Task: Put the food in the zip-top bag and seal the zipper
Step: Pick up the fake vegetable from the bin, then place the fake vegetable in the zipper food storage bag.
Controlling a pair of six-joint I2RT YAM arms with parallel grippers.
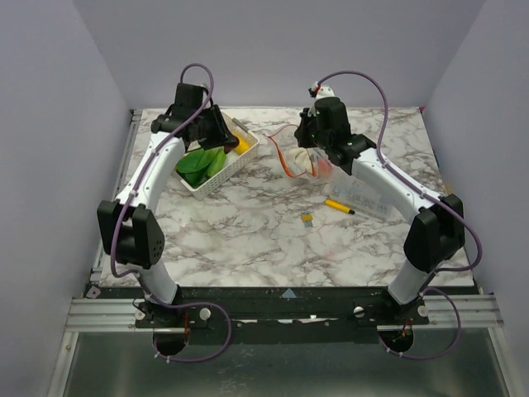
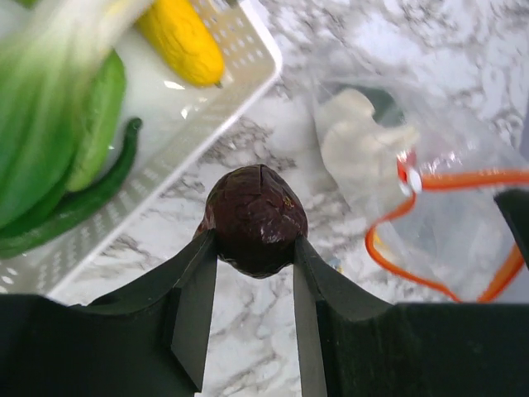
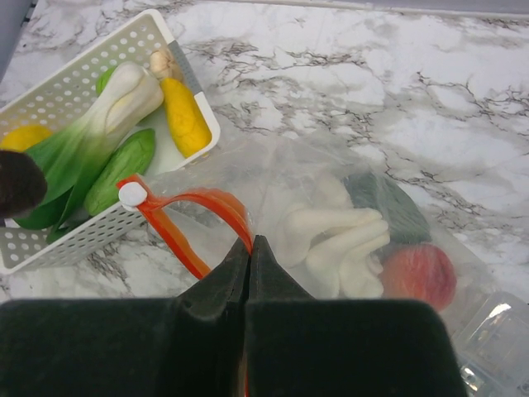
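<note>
My left gripper (image 2: 256, 241) is shut on a dark purple round food piece (image 2: 256, 217), held above the marble just right of the white lattice basket (image 2: 248, 74). The basket holds a yellow piece (image 2: 182, 37), a leafy green one (image 3: 107, 116) and green pods (image 2: 91, 194). The clear zip-top bag (image 3: 347, 178) lies to the right with a white piece (image 3: 339, 236), a red one (image 3: 421, 273) and a dark green one (image 3: 388, 203) inside. My right gripper (image 3: 250, 241) is shut on the orange zipper (image 3: 198, 198), holding the mouth up in a loop.
A yellow marker pen (image 1: 339, 207) and a small yellow-and-grey piece (image 1: 307, 218) lie on the marble in front of the bag. A rigid clear compartment box (image 3: 496, 339) sits at the bag's right. Grey walls close in the table.
</note>
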